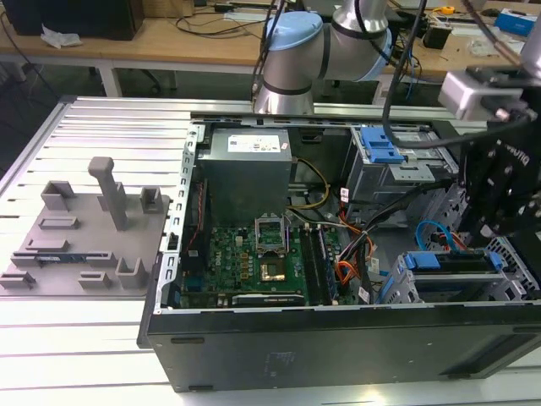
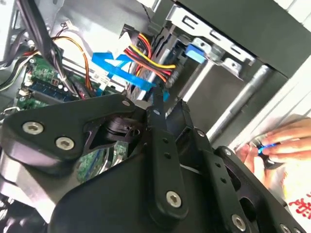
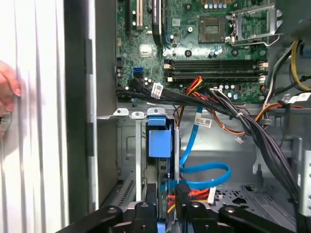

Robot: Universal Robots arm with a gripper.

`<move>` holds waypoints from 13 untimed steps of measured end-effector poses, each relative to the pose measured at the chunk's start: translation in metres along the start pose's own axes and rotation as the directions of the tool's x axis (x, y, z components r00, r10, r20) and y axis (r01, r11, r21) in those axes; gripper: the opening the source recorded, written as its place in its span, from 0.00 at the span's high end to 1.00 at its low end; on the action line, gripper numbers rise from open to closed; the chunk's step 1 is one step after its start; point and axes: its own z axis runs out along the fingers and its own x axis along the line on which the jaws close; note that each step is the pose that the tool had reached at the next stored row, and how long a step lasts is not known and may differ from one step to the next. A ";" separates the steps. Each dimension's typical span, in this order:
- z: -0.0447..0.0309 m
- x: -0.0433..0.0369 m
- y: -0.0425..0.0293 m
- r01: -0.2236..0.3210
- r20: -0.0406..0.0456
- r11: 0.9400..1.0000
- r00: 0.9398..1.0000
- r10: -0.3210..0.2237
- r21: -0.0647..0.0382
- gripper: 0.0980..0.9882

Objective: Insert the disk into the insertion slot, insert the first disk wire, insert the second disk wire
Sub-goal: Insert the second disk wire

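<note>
The disk (image 1: 448,261) lies inside the insertion slot (image 1: 423,292), the low grey cage at the case's near corner on the exterior view's right. Its blue carrier tab (image 3: 159,141) shows in both wrist views (image 2: 195,52). My gripper (image 3: 166,201) hangs over the disk's rear end (image 1: 478,238). Its black fingers (image 3: 149,199) stand part open above the plug of a blue flat disk wire (image 3: 204,175), which loops away from the disk (image 2: 121,68). A bundle of red, yellow and orange wires (image 3: 197,194) ends right beside the fingers (image 2: 153,58).
A thick black cable bundle (image 3: 252,131) crosses above the cage. The motherboard (image 1: 254,258) and grey power supply (image 1: 245,173) fill the case's left. A taller cage with a blue latch (image 1: 380,148) stands behind. A person's hand (image 2: 272,145) rests outside the case wall (image 3: 7,92).
</note>
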 end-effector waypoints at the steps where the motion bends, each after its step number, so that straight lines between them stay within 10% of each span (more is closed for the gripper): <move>1: -0.0050 0.0005 -0.0001 0.000 0.000 1.000 1.000 0.000 0.000 0.78; 5: -0.0246 0.0013 -0.0006 0.000 -0.008 1.000 1.000 0.000 0.000 0.99; 13: -0.0248 0.0010 -0.0004 0.000 -0.011 1.000 1.000 0.000 0.000 0.99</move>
